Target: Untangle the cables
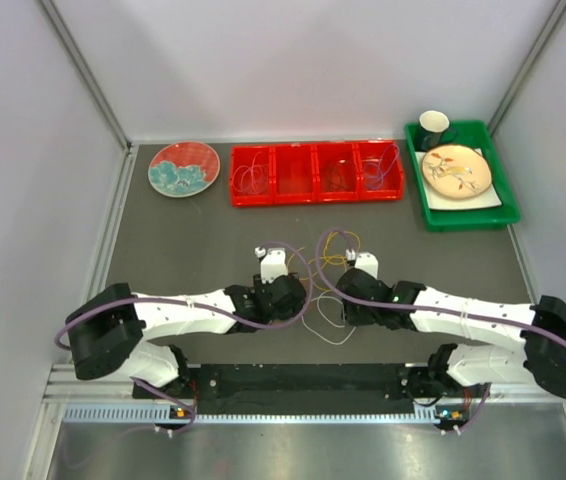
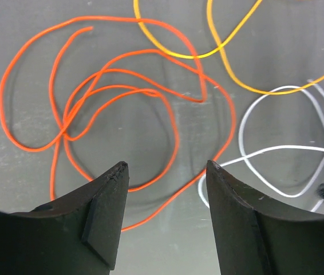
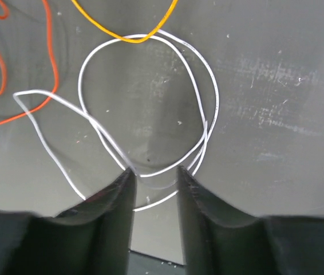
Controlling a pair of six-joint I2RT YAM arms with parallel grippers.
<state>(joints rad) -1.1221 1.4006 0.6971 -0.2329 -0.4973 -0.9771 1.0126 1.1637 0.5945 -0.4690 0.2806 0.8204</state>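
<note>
Loose cables lie tangled on the grey table between my two arms. The orange cable [image 2: 64,134] lies in several overlapping loops under my left gripper [image 2: 166,166], which is partly open and empty just above it. A yellow cable [image 2: 190,57] crosses the orange one at the far side. The white cable [image 3: 216,97] forms loops under my right gripper [image 3: 154,171]. Its jaws are partly open, with white strands running between the fingertips, not clamped. In the top view the yellow [image 1: 343,243] and white [image 1: 328,335] cables show between the left gripper [image 1: 285,297] and the right gripper [image 1: 360,308].
A red tray with several compartments [image 1: 315,172] stands at the back, with thin cables in some of them. A patterned plate [image 1: 184,168] is to its left. A green bin [image 1: 460,210] holding a plate and a cup [image 1: 435,125] is at the back right. Walls enclose the table.
</note>
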